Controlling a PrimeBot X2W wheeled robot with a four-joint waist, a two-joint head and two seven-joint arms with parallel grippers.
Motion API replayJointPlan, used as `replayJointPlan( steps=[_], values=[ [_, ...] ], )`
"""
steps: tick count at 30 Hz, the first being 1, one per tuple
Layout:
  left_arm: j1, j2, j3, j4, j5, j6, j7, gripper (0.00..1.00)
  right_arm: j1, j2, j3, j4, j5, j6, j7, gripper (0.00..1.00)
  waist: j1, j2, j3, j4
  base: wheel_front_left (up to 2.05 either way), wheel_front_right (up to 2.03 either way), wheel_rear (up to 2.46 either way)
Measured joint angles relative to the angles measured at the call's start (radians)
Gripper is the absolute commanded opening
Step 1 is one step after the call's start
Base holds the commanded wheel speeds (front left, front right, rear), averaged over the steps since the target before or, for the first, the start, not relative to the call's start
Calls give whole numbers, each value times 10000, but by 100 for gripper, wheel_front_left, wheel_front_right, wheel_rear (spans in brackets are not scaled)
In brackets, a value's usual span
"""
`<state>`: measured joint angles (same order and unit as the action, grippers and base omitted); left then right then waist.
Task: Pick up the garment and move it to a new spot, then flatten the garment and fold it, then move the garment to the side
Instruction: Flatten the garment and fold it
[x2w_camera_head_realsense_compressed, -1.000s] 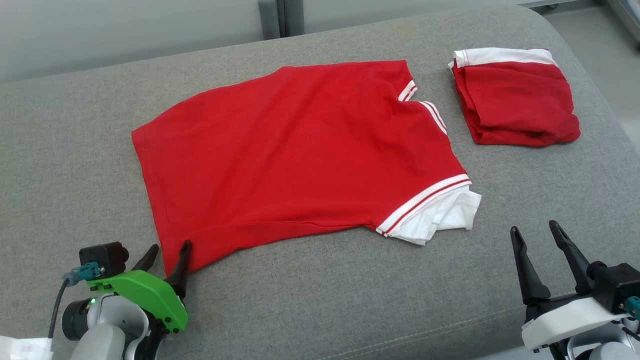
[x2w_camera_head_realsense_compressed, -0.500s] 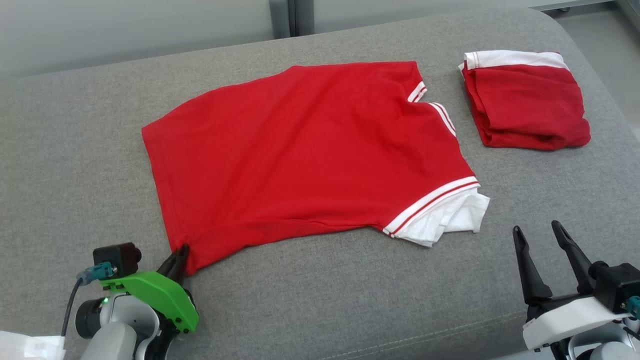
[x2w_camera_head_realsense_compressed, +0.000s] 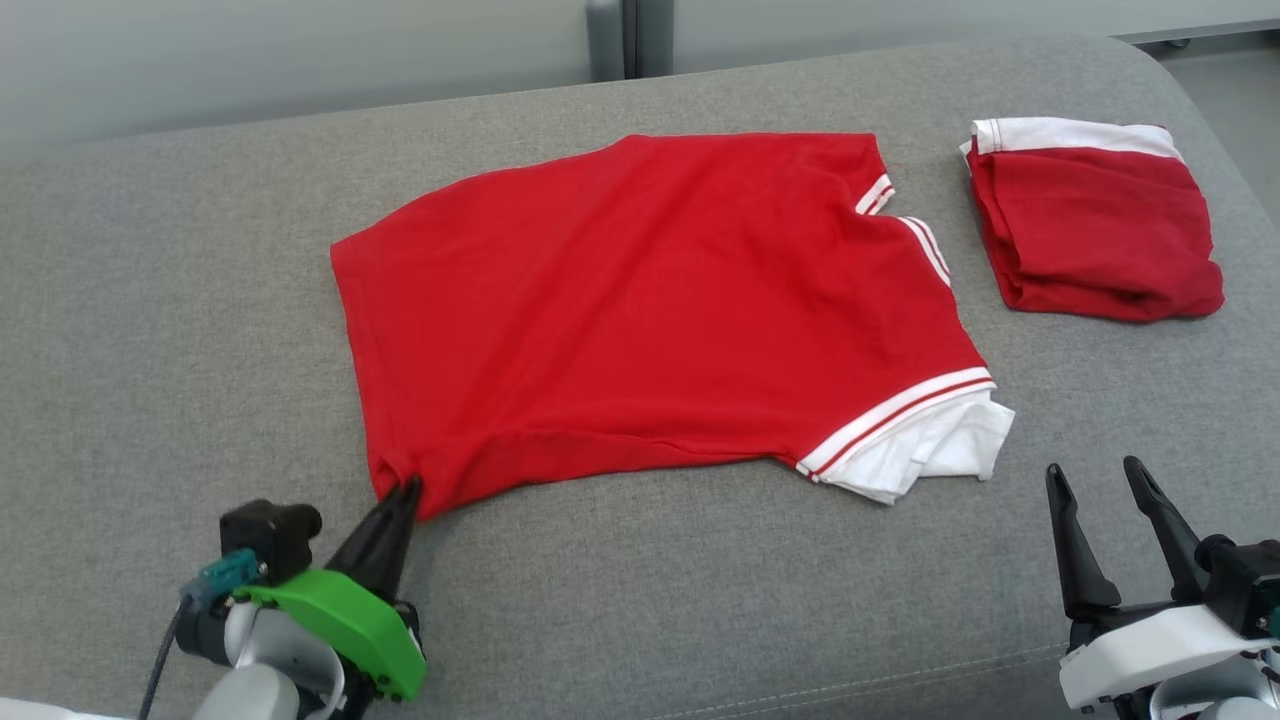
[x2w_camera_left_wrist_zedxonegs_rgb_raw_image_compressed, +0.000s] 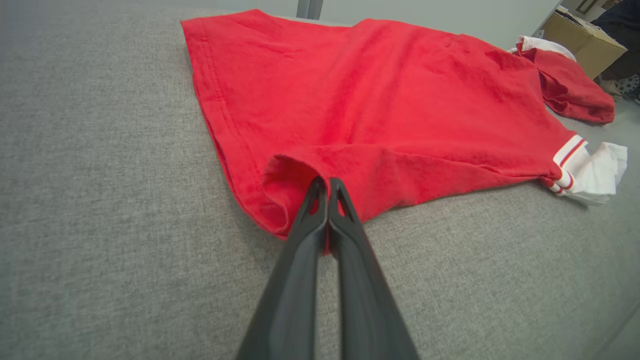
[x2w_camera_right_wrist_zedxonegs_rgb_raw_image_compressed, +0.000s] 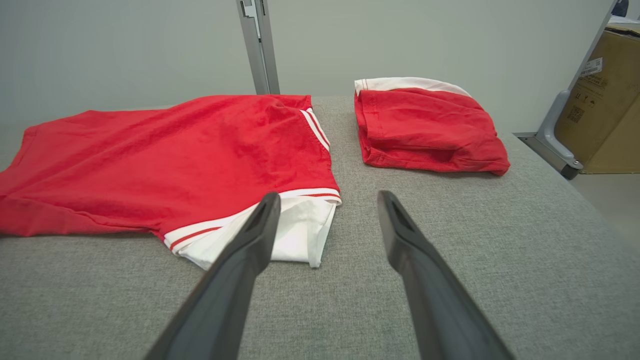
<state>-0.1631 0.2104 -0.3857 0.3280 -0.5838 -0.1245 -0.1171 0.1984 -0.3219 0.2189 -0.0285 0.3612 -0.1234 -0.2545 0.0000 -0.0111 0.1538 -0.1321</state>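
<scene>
The left pincer (x2w_camera_head_realsense_compressed: 408, 487) is seen at the lower left of the head view, its two dark fingers pressed together and clamped on the near corner of the garment (x2w_camera_head_realsense_compressed: 650, 300), a small fold of red cloth being pinched between the tips. Its wrist is capped by a green cover (x2w_camera_head_realsense_compressed: 340, 630). The right pincer (x2w_camera_head_realsense_compressed: 1093, 468) is held at the lower right, fingers spread wide apart and pointed up, above a white wrist housing (x2w_camera_head_realsense_compressed: 1150, 645).

A hem corner of the flat red cotton shirt (x2w_camera_left_wrist_zedxonegs_rgb_raw_image_compressed: 380, 100) vanishes inside my pinched left claw (x2w_camera_left_wrist_zedxonegs_rgb_raw_image_compressed: 327, 182); the brown cardboard box (x2w_camera_right_wrist_zedxonegs_rgb_raw_image_compressed: 607, 100) runs off my right wrist view's edge.
</scene>
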Motion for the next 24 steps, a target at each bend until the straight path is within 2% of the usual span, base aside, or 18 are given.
replayJointPlan(
  steps=[6,9,10,11,12,13,14,15,24],
  values=[
    [885,408,-1191,-652,-288,0,-27,0,26,21,-125,27,0,0,0,100,0,0,26,239,0,0,0],
    [1100,660,-1361,-763,-291,0,-63,0,60,33,-121,44,0,0,0,100,0,0,37,309,0,0,0],
    [1174,761,-1369,-784,-301,0,-88,3,79,46,-119,44,0,0,0,100,0,0,43,339,0,0,0],
    [1225,861,-1379,-786,-337,0,-92,22,98,63,-121,44,0,0,0,100,0,0,51,368,0,0,0],
    [1252,963,-1392,-784,-337,0,-127,36,109,71,-107,58,0,19,0,100,0,0,58,398,0,0,0],
    [1272,1068,-1381,-784,-336,0,-217,67,109,73,-75,77,0,79,0,100,0,0,62,421,0,0,0],
    [1292,1181,-1356,-782,-336,0,-282,86,109,82,-48,82,0,98,0,100,0,0,65,435,0,0,0],
    [1328,1306,-1337,-782,-334,0,-347,98,109,94,-38,90,0,107,0,100,0,0,66,445,0,0,0],
    [1791,1825,-1398,-790,-370,0,-809,100,108,104,-96,211,-2,176,0,100,0,0,39,491,0,0,0]
  ],
)
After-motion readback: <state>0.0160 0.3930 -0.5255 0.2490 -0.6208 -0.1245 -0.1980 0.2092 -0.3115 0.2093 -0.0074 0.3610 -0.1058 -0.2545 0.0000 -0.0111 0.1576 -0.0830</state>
